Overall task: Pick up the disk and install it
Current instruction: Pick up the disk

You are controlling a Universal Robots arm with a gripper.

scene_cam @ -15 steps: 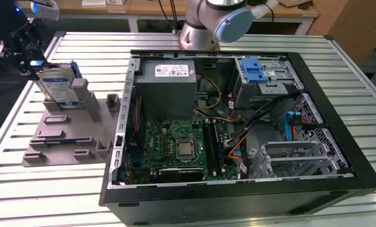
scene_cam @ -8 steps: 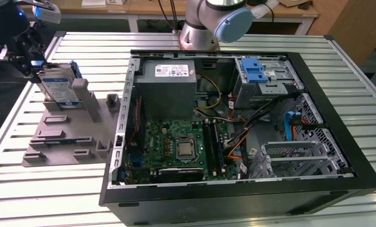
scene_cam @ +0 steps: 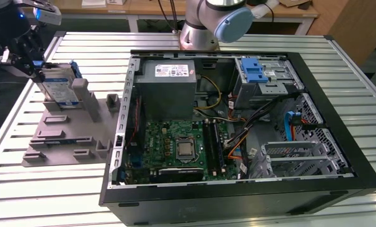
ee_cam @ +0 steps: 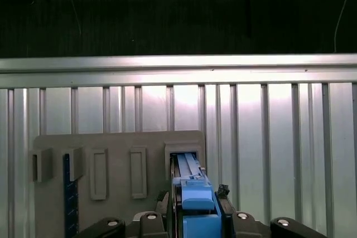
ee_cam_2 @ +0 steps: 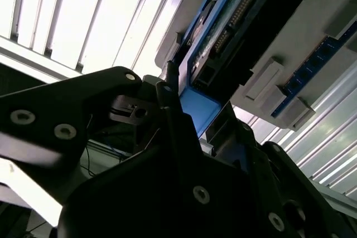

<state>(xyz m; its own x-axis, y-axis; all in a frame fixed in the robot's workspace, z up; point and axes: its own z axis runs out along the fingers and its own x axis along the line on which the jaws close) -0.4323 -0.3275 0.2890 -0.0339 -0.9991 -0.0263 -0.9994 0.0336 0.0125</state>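
Observation:
The disk (scene_cam: 56, 85) stands on edge in the grey holder plate (scene_cam: 61, 137) at the exterior view's left, its white-and-blue label facing out and its blue caddy along the rim. My gripper (scene_cam: 31, 64) is at the disk's outer edge. In the first wrist view the blue caddy (ee_cam: 192, 196) runs from the holder's slot (ee_cam: 184, 157) into my gripper (ee_cam: 195, 218), with black fingers (ee_cam: 224, 207) pressed on either side. The second wrist view has a finger (ee_cam_2: 173, 115) lying against the blue caddy (ee_cam_2: 198, 107) below the drive's circuit side (ee_cam_2: 228, 26).
An open black computer case (scene_cam: 339, 113) lies on the slatted metal table (scene_cam: 42, 198), with a blue-latched drive cage (scene_cam: 263, 75), a grey power-supply box (scene_cam: 169, 82) and a green motherboard (scene_cam: 181, 146). The arm's base (scene_cam: 206, 23) stands behind the case. Other grey slots (ee_cam: 97, 174) sit beside the disk.

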